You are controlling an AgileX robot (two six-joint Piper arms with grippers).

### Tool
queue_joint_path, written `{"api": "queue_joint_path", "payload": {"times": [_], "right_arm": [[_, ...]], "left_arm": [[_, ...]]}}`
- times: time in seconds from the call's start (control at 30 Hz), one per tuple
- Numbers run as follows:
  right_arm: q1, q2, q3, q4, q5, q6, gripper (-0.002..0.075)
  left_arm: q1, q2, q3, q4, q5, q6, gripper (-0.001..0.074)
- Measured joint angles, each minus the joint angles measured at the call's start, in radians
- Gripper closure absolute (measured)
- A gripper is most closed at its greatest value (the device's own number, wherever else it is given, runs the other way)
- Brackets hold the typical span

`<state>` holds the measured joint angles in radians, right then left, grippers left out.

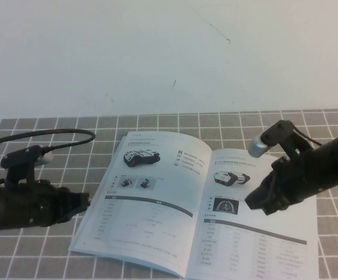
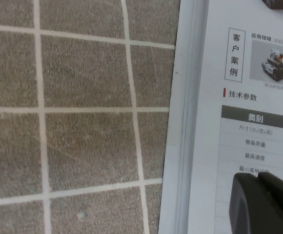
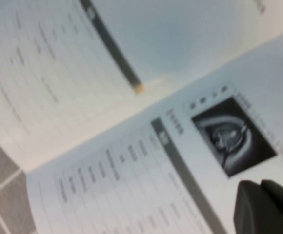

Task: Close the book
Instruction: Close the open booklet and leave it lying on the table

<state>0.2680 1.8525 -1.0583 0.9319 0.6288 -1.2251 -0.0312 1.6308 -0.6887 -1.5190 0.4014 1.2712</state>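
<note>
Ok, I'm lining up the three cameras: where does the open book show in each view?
High view: book lies open on the grey checked mat, left gripper at its left edge, right gripper over its right page.
Left wrist view: its left page's outer edge, beside bare mat.
Right wrist view: both pages and the fold fill most of it.
Shared landmark: that mat, in all three.

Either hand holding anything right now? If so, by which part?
Nothing is held. The left hand is shut, low over the left edge of the book; the right hand is shut above its right page.
</note>
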Motion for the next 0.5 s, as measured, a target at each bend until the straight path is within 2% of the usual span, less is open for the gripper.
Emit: {"api": "queue_joint_path", "payload": {"times": [0.13, 0.3, 0.5], "right_arm": [[0.000, 0.000, 0.012, -0.121, -0.011, 0.092, 0.0729], [0.000, 0.002, 0.030, -0.144, -0.070, 0.122, 0.0729], [0.000, 0.057, 0.030, -0.144, -0.074, 0.135, 0.0729]], "left_arm": [[0.000, 0.000, 0.000, -0.067, -0.016, 0.053, 0.0738], [0.000, 0.000, 0.000, -0.164, -0.020, 0.121, 0.0738], [0.000, 0.000, 0.000, -0.187, -0.020, 0.182, 0.0738]]}}
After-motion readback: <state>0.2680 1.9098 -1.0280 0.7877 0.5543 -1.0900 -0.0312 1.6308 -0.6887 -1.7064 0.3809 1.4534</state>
